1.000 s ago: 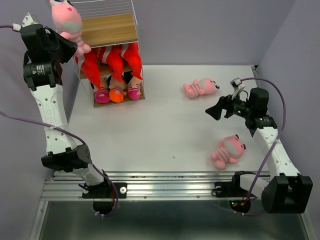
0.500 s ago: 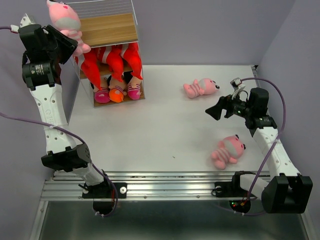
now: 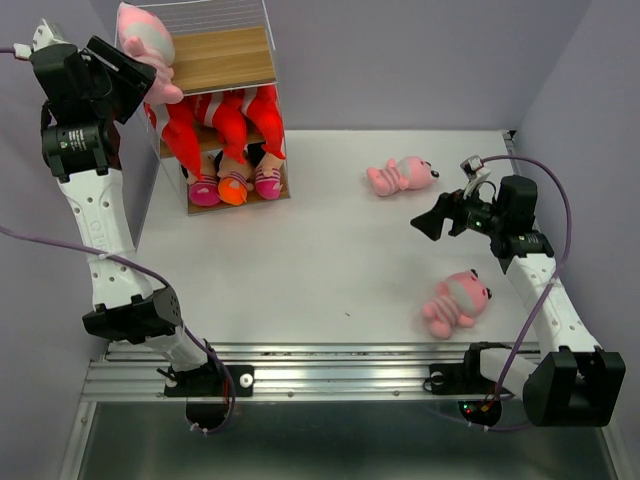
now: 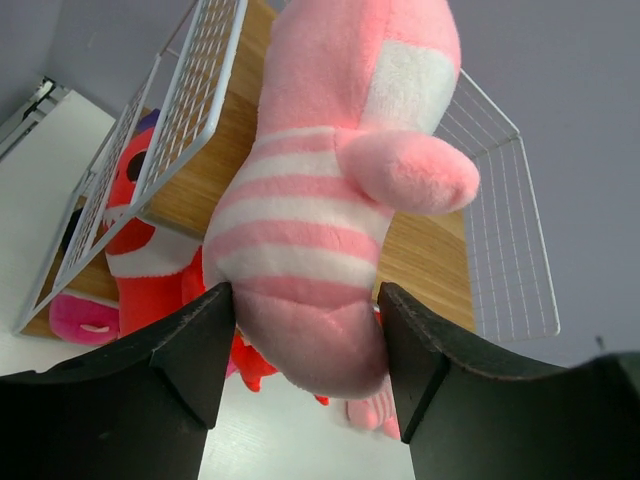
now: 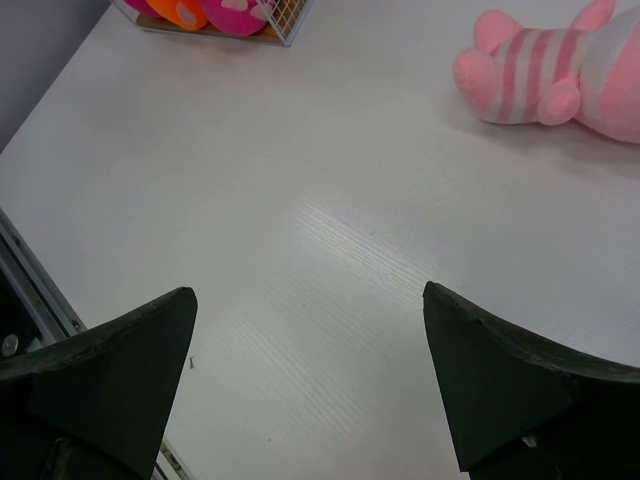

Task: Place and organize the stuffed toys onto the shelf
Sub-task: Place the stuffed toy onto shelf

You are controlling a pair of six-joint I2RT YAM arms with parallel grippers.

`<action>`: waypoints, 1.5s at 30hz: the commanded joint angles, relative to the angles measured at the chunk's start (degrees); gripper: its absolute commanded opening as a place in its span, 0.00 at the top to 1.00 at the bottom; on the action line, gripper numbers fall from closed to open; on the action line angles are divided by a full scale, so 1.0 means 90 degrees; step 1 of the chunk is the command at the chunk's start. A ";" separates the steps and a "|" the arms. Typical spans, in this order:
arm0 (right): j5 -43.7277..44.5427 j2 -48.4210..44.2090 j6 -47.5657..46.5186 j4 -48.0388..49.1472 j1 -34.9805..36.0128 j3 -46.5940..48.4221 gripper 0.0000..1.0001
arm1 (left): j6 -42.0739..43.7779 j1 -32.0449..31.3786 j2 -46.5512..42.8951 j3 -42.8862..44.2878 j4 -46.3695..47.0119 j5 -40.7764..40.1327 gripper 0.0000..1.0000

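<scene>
A pink striped animal (image 3: 145,50) leans head-first over the left rim of the shelf (image 3: 220,60), a white wire rack with wooden boards. My left gripper (image 3: 138,85) is high beside that rim. In the left wrist view the toy's rump (image 4: 320,300) fills the widened gap, touching both pads (image 4: 195,340). Three red sharks (image 3: 215,125) hang on the middle tier. Three striped dolls (image 3: 235,185) sit on the bottom tier. Two more pink animals lie on the table (image 3: 400,175) (image 3: 455,300). My right gripper (image 3: 425,225) hovers open and empty between them.
The shelf stands at the table's far left against the purple wall. The white table (image 3: 320,260) spreads between shelf and right arm. The right wrist view shows the far pink animal (image 5: 560,75) at upper right and the shelf's foot (image 5: 250,15) at the top edge.
The left gripper's jaws have spread wider round the pink animal. The toy has tipped to the right, onto the shelf's top rim. The right arm has not moved.
</scene>
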 commanded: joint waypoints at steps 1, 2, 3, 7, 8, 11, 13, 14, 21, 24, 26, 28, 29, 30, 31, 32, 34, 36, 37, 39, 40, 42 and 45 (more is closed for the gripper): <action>0.0045 -0.0057 -0.0091 0.0301 0.0022 -0.0031 0.00 | -0.0050 0.0056 -0.0172 0.0315 0.0468 0.0018 0.27; 0.0055 -0.0067 -0.0081 0.0292 0.0022 -0.0031 0.00 | -0.0051 0.0066 -0.0201 0.0296 0.0507 -0.0001 0.27; 0.0055 -0.0067 -0.0081 0.0301 0.0022 -0.0031 0.00 | -0.0060 0.0075 -0.0211 0.0286 0.0537 -0.0002 0.26; 0.0065 -0.0077 -0.0276 0.0301 0.0022 -0.0031 0.00 | -0.0099 0.0124 -0.0231 0.0286 0.0595 0.0008 0.18; 0.0065 -0.0077 -0.0276 0.0292 0.0022 -0.0031 0.00 | -0.0099 0.0124 -0.0240 0.0286 0.0615 0.0008 0.18; 0.0094 -0.0077 -0.0276 0.0292 0.0022 -0.0030 0.00 | -0.0080 0.0134 -0.0279 0.0266 0.0654 -0.0011 0.17; 0.0104 -0.0087 -0.0257 0.0292 0.0022 -0.0030 0.00 | -0.0041 0.0144 -0.0299 0.0257 0.0615 -0.0031 0.17; 0.0113 -0.0087 -0.0257 0.0292 0.0022 -0.0031 0.00 | -0.0021 0.0144 -0.0309 0.0257 0.0605 -0.0031 0.18; 0.0133 -0.0087 -0.0257 0.0292 0.0022 -0.0031 0.00 | 0.0076 0.0163 -0.0455 -0.0085 0.0674 -0.0226 0.30; 0.0153 -0.0087 -0.0257 0.0292 0.0022 -0.0031 0.00 | 0.0096 0.0153 -0.0426 -0.0095 0.0723 -0.0304 0.38; 0.0162 -0.0087 -0.0257 0.0301 0.0022 -0.0031 0.00 | 0.0115 0.0153 -0.0387 -0.0076 0.0732 -0.0343 0.38; 0.0172 -0.0087 -0.0257 0.0292 0.0022 -0.0031 0.00 | 0.0174 0.0153 -0.0328 -0.0007 0.0723 -0.0392 0.43; 0.0172 -0.0087 -0.0257 0.0301 0.0022 -0.0031 0.00 | 0.0184 0.0153 -0.0299 0.0022 0.0713 -0.0402 0.44; 0.0172 -0.0087 -0.0257 0.0301 0.0022 -0.0031 0.00 | 0.0203 0.0153 -0.0270 0.0061 0.0713 -0.0431 0.46; 0.0172 -0.0077 -0.0257 0.0292 0.0022 -0.0031 0.00 | 0.0242 0.0153 -0.0260 0.0071 0.0713 -0.0451 0.46; 0.0172 -0.0077 -0.0266 0.0301 0.0022 -0.0031 0.00 | 0.0262 0.0153 -0.0250 0.0081 0.0713 -0.0480 0.47; 0.0172 -0.0077 -0.0266 0.0292 0.0022 -0.0031 0.00 | 0.0311 0.0153 -0.0221 0.0120 0.0713 -0.0568 0.48; 0.0182 -0.0067 -0.0266 0.0301 0.0022 -0.0031 0.00 | 0.0369 0.0153 -0.0182 0.0178 0.0684 -0.0636 0.49; 0.0182 -0.0067 -0.0266 0.0292 0.0022 -0.0031 0.00 | 0.0389 0.0153 -0.0172 0.0188 0.0683 -0.0656 0.49; 0.0192 -0.0057 -0.0266 0.0301 0.0022 -0.0021 0.00 | 0.0408 0.0153 -0.0114 0.0217 0.0703 -0.0675 0.51; 0.0192 -0.0057 -0.0276 0.0292 0.0022 -0.0021 0.00 | 0.0408 0.0153 -0.0104 0.0227 0.0742 -0.0685 0.52; 0.0201 -0.0057 -0.0276 0.0301 0.0022 -0.0021 0.00 | 0.0428 0.0153 -0.0065 0.0257 0.0800 -0.0675 0.55; 0.0201 -0.0048 -0.0286 0.0301 0.0022 -0.0030 0.00 | 0.0554 0.0153 -0.0065 0.0286 0.0937 -0.0656 0.60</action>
